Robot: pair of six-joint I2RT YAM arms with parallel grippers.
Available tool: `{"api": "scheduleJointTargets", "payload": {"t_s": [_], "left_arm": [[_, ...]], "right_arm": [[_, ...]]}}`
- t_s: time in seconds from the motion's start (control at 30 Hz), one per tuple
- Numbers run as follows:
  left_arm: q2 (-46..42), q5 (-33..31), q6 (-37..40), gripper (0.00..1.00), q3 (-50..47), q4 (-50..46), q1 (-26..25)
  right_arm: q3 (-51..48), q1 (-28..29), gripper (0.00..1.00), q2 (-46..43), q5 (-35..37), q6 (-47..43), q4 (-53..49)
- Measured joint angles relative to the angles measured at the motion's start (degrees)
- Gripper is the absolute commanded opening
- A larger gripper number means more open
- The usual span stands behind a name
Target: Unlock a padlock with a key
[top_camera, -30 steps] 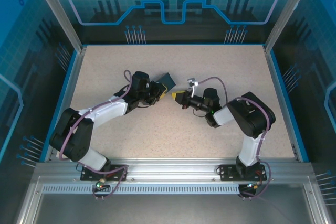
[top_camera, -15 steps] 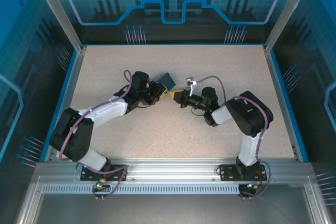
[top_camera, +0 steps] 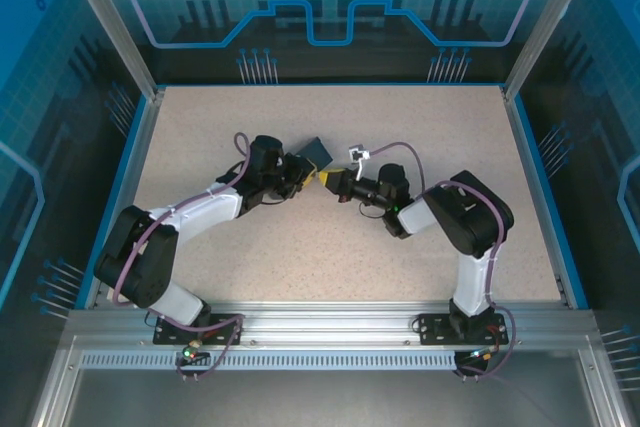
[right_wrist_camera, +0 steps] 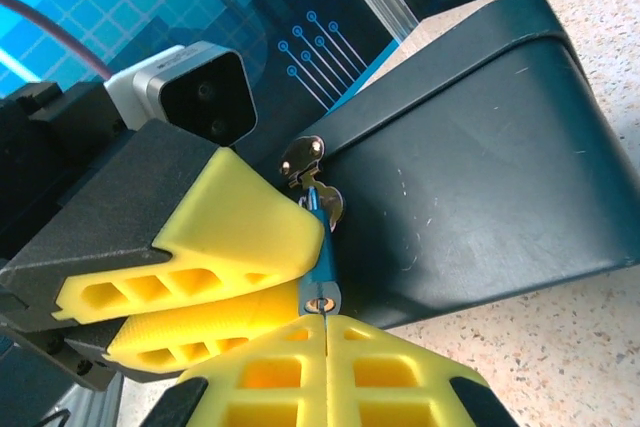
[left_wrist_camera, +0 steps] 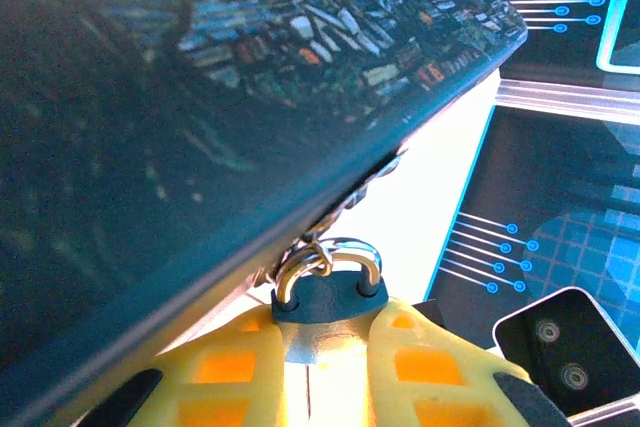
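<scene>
The padlock (left_wrist_camera: 320, 305) is gripped by its blue body between the yellow fingers (left_wrist_camera: 230, 367) of the left gripper (left_wrist_camera: 322, 332), which is closed narrowly on it. Its silver shackle (left_wrist_camera: 330, 262) is hooked through the metal clasp of the dark-blue painted tin (left_wrist_camera: 200, 97). In the right wrist view the keyhole end (right_wrist_camera: 318, 301) of the padlock (right_wrist_camera: 320, 252) is met by the tips of the right gripper (right_wrist_camera: 327, 332), whose jaws are pressed fully together. From above, both grippers are seen tip to tip beside the tin (top_camera: 318, 152), near the middle of the speckled table (top_camera: 300, 247)
</scene>
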Motion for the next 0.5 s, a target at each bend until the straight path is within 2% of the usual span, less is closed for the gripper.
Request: {"api": "scheduleJointTargets", "payload": {"t_s": [0.17,0.5], "left_arm": [[0.0,-1.1,0.0,0.10,0.0,0.0,0.5],[0.1,-1.8,0.0,0.10,-1.1,1.1,0.7]], "right_arm": [[2.1,0.2,0.00,1.9,0.0,3.8,0.0],[2.6,0.5,0.00,5.6,0.0,18.8,4.9]]}}
